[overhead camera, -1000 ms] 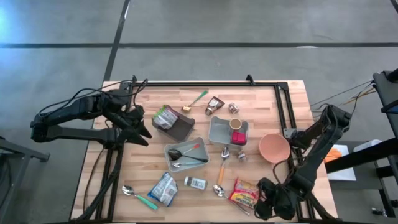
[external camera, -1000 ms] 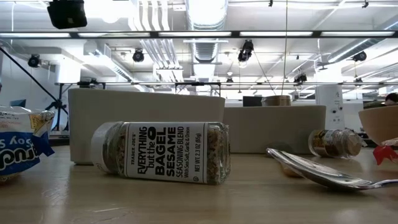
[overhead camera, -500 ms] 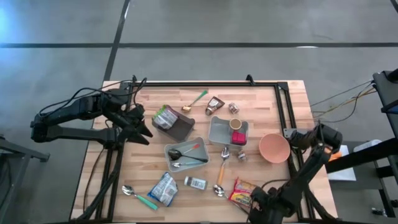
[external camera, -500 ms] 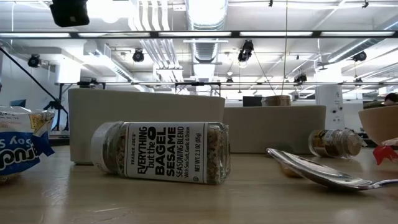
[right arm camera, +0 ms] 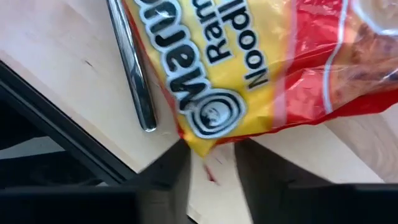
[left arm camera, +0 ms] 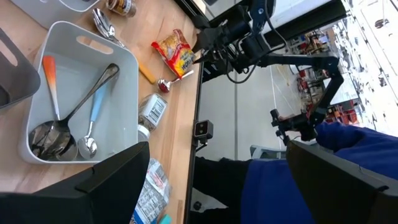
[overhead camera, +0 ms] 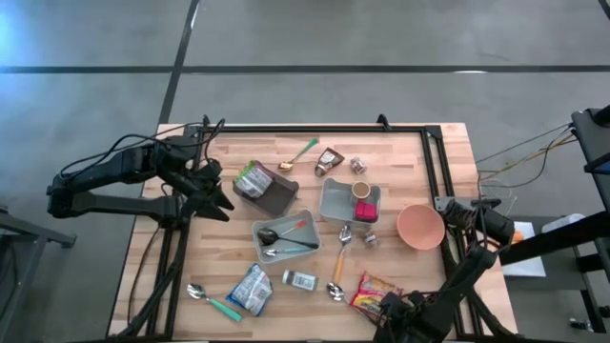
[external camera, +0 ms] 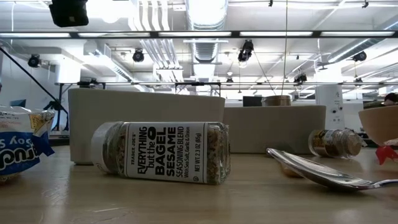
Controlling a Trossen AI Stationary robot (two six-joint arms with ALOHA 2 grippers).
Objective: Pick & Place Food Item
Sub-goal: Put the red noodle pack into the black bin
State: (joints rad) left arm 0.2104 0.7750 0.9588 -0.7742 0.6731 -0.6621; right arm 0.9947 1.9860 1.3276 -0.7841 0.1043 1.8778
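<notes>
**Right gripper at the ramen corner**

Table (overhead camera: 419,171): wood, cluttered. Left arm parked over the left edge, left gripper (overhead camera: 217,195) spread wide, holding nothing. Right arm reaches in from the front right corner; right gripper (right arm camera: 208,168) sits at the packet's corner, fingers (right arm camera: 165,177) either side of it with a narrow gap, pinch cannot be told. Ramen (overhead camera: 372,292) lies flat at the front edge, right of centre. A spoon handle (right arm camera: 132,68) lies just beside the packet.

Overhead, table-level, 2 wrist cameras share the table (overhead camera: 419,152).
</notes>
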